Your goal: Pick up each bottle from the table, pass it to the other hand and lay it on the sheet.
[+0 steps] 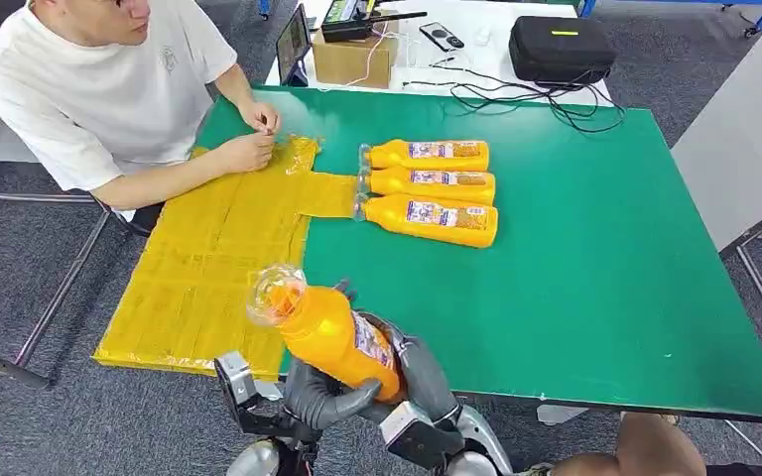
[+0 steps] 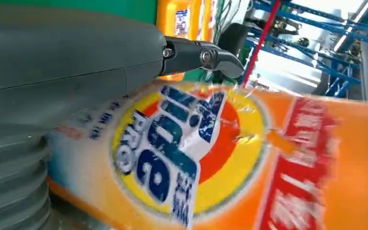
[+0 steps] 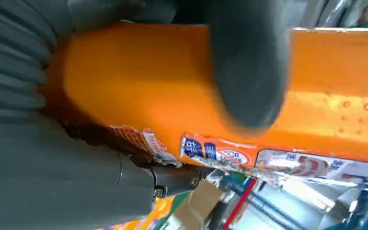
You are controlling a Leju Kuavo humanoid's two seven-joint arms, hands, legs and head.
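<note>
Green tabletop [image 1: 595, 297] stretches ahead, and at its near edge the right hand clasps one orange bottle [image 1: 329, 337], tilted with its clear cap toward the yellow sheet [image 1: 208, 268]. Left hand [image 1: 322, 397] is open at the bottle; right hand [image 1: 419, 372] grips the base end. Three more bottles [image 1: 429, 183] lie side by side mid-table, just beside the sheet. A person [image 1: 109, 89] fingers the sheet's far edge.

Even, bright overhead light fills the head view, with soft shadows and sharp focus. Both wrist views are blurred at close range: the bottle [image 2: 230, 163] label smears, and white glare burns the upper right background.
</note>
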